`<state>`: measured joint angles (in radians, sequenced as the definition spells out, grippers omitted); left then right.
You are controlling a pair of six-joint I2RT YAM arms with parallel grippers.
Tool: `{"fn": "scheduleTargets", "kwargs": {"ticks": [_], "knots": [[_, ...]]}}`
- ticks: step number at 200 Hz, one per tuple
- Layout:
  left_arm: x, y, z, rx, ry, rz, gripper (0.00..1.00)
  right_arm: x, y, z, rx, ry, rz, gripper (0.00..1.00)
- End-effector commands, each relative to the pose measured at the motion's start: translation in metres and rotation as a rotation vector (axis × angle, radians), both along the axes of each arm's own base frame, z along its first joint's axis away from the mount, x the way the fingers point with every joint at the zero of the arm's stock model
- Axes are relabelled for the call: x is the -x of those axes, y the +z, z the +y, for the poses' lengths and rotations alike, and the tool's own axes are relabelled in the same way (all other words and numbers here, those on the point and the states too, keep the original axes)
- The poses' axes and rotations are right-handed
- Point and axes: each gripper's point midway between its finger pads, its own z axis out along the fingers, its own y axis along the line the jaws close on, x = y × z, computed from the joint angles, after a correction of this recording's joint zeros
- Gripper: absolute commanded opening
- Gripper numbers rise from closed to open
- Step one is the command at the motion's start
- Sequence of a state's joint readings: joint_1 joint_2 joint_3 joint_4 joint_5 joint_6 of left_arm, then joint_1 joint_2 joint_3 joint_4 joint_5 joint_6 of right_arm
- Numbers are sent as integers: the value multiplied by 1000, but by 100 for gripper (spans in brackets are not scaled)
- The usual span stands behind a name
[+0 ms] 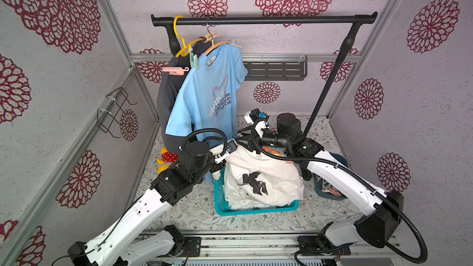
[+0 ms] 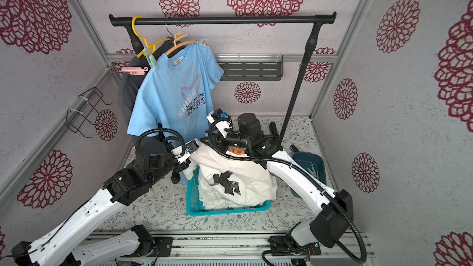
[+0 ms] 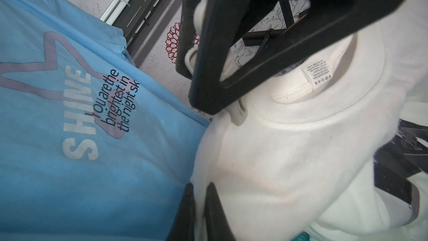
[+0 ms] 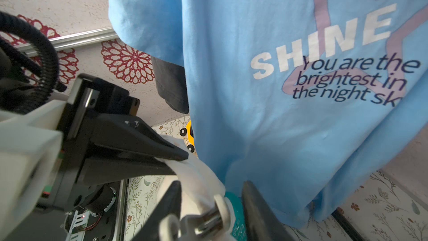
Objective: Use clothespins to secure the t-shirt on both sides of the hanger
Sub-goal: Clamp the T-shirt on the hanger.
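The white t-shirt (image 1: 261,172) hangs on an orange hanger (image 1: 271,152) above the teal basket (image 1: 256,209). My left gripper (image 3: 201,188) is shut on the shirt's shoulder fabric. A whitish clothespin (image 4: 208,216) is clipped on that shoulder edge, close to the left fingers. My right gripper (image 4: 212,184) stands open around the clothespin, with a gap on one side. In the left wrist view the clothespin (image 3: 239,112) bites the cloth beside the collar. More clothespins (image 1: 330,190) lie in a dark blue bin.
A blue t-shirt (image 1: 210,93) and a dark garment hang on the black rail (image 1: 263,19), close behind my grippers, with pink (image 1: 174,70) and mint (image 1: 194,61) clothespins on them. The rack's slanted leg (image 1: 322,93) runs beside my right arm. A yellow plush toy (image 1: 166,159) lies left.
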<state>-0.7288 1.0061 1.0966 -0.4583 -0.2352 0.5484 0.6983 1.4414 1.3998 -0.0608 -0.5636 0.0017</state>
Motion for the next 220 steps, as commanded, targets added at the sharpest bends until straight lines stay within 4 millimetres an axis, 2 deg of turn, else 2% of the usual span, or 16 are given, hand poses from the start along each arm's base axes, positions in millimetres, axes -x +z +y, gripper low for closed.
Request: {"fn": "scheduleTargets", "kwargs": {"ticks": [1, 31, 58, 61, 65, 67, 103, 131, 147, 177, 192, 220], "knots": [[-1, 22, -5, 61, -7, -60, 0, -2, 45, -14, -73, -72, -92, 55], [0, 27, -3, 75, -2, -69, 0, 2, 60, -24, -92, -109, -120, 71], [-1, 27, -1, 77, 13, -68, 0, 3, 69, -32, -121, -146, -116, 79], [-1, 27, -1, 77, 14, -68, 0, 2, 70, -32, -126, -152, -114, 82], [-1, 27, 0, 79, 18, -69, 0, 1, 72, -34, -133, -162, -109, 96], [-1, 27, 0, 80, 19, -69, 0, 1, 72, -34, -137, -167, -104, 98], [-10, 28, 10, 100, 109, -77, 0, -4, 89, -53, -188, -283, -94, 99], [-15, 30, 21, 109, 183, -85, 0, -3, 93, -85, -169, -417, -141, 99], [-14, 35, 25, 126, 202, -86, 0, -2, 79, -103, -84, -491, -176, 99], [-12, 49, 32, 166, 231, -98, 0, 3, 32, -137, 171, -580, -234, 99], [-10, 52, 34, 172, 239, -99, 0, 9, 9, -148, 284, -576, -289, 97], [-8, 54, 37, 182, 243, -95, 0, 16, -15, -158, 416, -543, -368, 89]]}}
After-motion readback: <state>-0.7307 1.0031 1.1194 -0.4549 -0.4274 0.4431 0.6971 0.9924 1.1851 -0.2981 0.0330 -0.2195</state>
